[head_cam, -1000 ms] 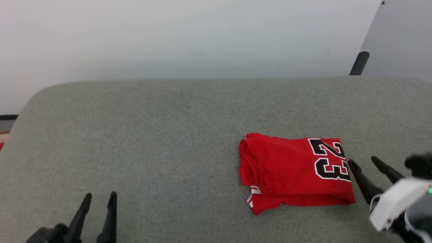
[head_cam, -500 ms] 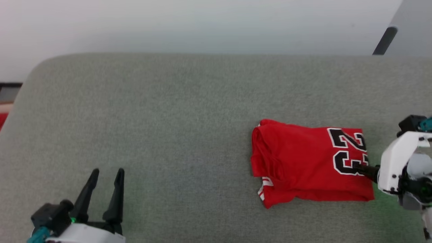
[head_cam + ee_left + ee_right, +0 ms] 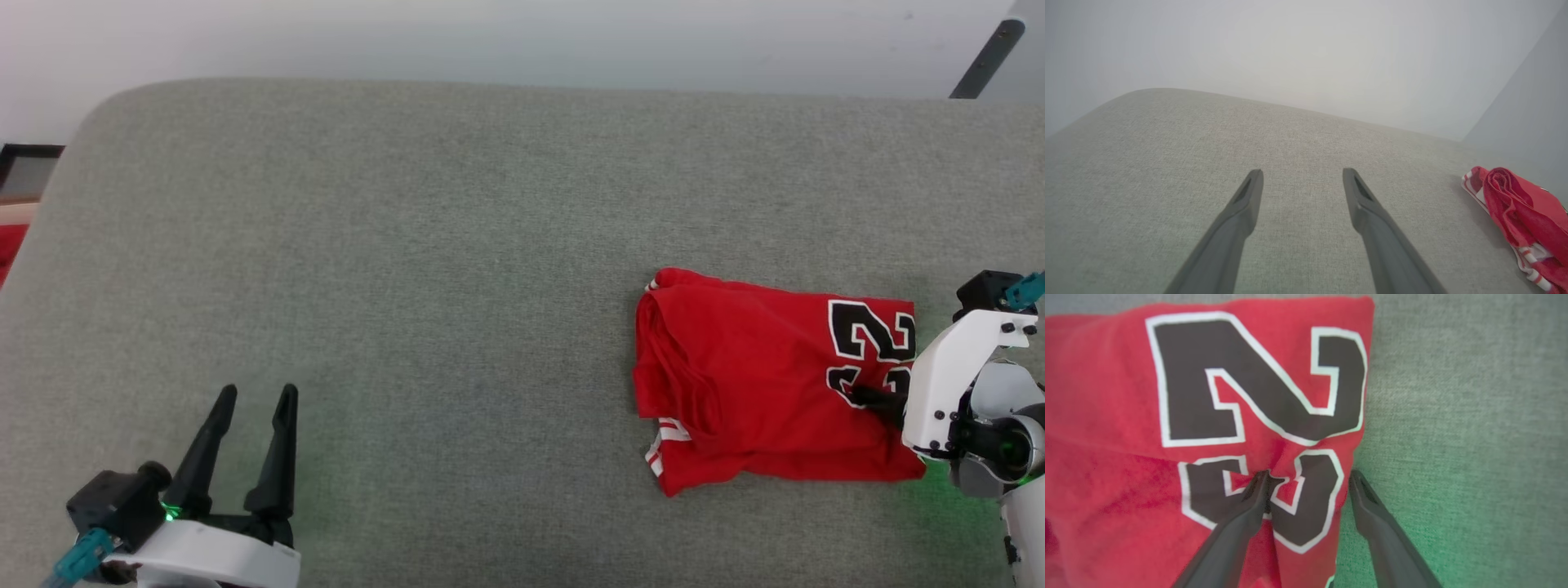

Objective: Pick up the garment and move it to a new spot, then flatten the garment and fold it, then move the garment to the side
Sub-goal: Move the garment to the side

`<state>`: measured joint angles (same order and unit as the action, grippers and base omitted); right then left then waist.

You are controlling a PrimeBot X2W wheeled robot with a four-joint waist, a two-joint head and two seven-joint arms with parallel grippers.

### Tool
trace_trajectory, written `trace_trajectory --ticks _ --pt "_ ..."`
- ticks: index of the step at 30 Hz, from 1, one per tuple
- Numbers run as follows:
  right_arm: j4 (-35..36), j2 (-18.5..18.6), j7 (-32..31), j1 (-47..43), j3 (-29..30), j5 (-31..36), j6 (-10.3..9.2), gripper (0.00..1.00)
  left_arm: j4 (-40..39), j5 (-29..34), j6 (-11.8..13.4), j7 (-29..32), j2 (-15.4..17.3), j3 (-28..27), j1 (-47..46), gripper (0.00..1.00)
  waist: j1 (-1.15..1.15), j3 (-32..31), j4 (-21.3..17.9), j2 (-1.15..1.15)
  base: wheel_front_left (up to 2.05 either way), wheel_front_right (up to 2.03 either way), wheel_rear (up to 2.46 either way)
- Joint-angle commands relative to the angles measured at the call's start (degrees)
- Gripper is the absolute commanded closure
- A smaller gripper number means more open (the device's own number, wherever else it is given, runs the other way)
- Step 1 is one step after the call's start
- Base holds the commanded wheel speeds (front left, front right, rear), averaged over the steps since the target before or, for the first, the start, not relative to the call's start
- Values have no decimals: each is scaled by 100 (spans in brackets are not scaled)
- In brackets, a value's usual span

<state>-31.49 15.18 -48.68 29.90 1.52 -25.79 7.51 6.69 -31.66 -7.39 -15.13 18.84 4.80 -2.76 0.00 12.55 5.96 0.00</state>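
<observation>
Grey upholstered surface (image 3: 408, 245) before a pale wall (image 3: 490, 33), carrying the folded work. Right gripper (image 3: 1309, 475): jaws spread, straddling the right-hand edge of the garment (image 3: 751, 384). One finger presses into the black numeral and puckers the cloth around its tip; the other lies just beside the edge over bare upholstery, and whether it touches cannot be told. Nothing is pinched. The garment lies folded in a rough rectangle on the right part of the surface, with striped trim showing at its near-left corner. Left gripper (image 3: 257, 392): jaws spread and empty, well apart from the garment. Likely faults from this pose: closing may catch only the top layer, so a lift would pull the fold open; the pressing finger may drag the stack askew and wrinkle it. Obscured: the right wrist housing covers the garment's right edge in the head view, the number of layers beneath cannot be judged, and a dark bar (image 3: 984, 57) at upper right is cut off by the frame.
</observation>
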Motion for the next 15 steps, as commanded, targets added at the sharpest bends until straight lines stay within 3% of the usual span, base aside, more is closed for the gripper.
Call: trace_trajectory --ticks 1,7,15 --pt "-212 -219 45 -267 -80 -49 -4 100 6 14 -15 5 0 -3 -70 0 0 -2 -27 0 0 0 0" --pt "166 -102 699 -303 154 -309 -8 100 -95 62 -15 5 -50 17 -39 0 0 -74 -272 0 0 0 0" --pt "910 212 1125 -668 667 -654 -5 100 -262 229 -14 5 -64 -128 26 0 0 -148 -938 0 0 0 0"
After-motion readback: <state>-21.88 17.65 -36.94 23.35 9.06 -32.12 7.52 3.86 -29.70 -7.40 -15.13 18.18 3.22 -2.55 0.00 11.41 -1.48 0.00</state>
